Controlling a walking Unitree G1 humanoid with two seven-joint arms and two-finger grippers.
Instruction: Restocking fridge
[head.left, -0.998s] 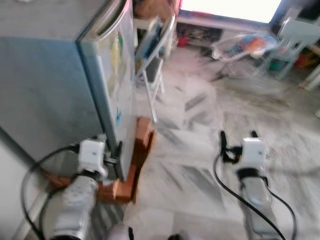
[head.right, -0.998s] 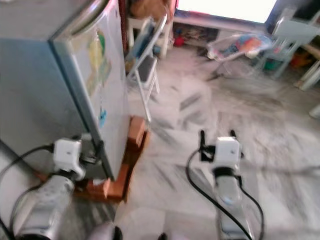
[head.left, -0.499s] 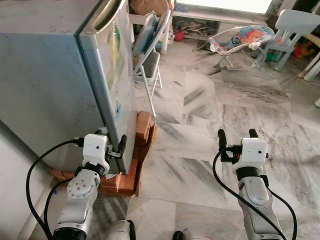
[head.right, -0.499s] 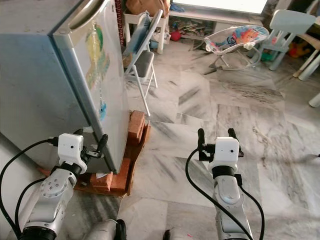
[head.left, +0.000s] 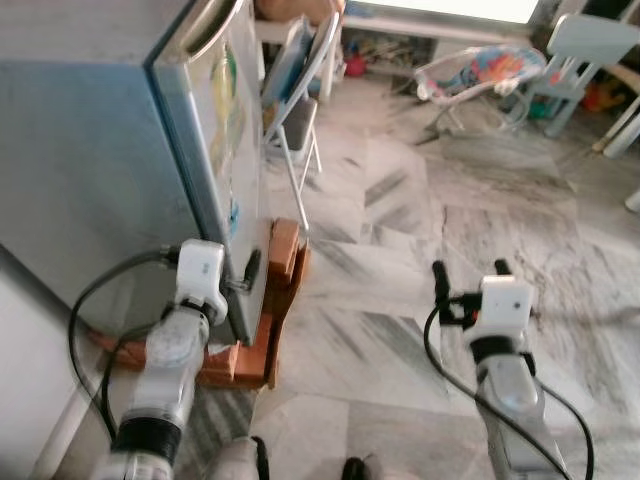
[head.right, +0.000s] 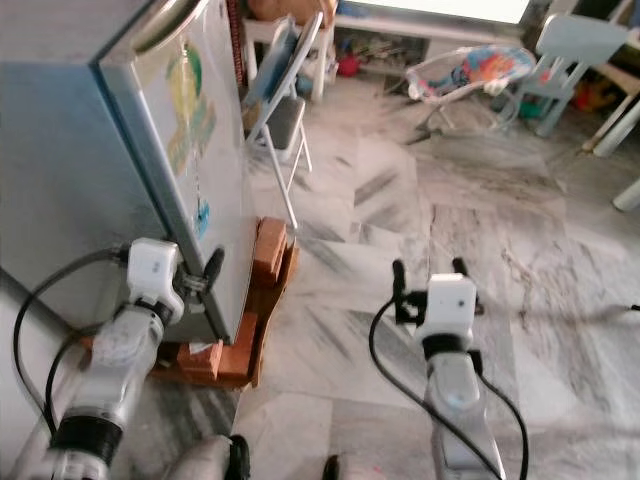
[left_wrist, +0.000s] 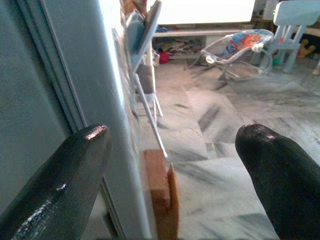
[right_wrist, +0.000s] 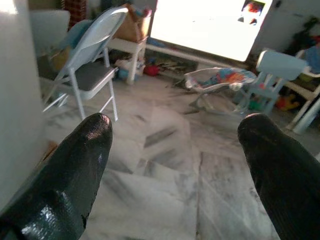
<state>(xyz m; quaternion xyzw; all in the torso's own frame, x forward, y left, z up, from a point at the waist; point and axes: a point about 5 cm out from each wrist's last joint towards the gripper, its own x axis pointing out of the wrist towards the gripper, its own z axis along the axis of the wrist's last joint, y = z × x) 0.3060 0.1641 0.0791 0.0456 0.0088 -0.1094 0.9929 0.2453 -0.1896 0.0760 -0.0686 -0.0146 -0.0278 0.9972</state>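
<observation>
Fridge (head.left: 110, 150) stands at robot's left on bricks (head.left: 285, 262), door closed. Left pincer (left_wrist: 170, 150) released, fingers straddling the door's lower corner edge. Right pincer (head.left: 467, 272) released, held over bare marble floor (head.left: 400, 230), well apart from fridge. Folding chair (head.left: 300, 90) beyond; baby bouncer (head.left: 480, 70) farther back.

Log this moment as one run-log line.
phase: opening fridge | left tool: open, fingers astride fridge door edge | right tool: open, idle over marble floor | door: shut
</observation>
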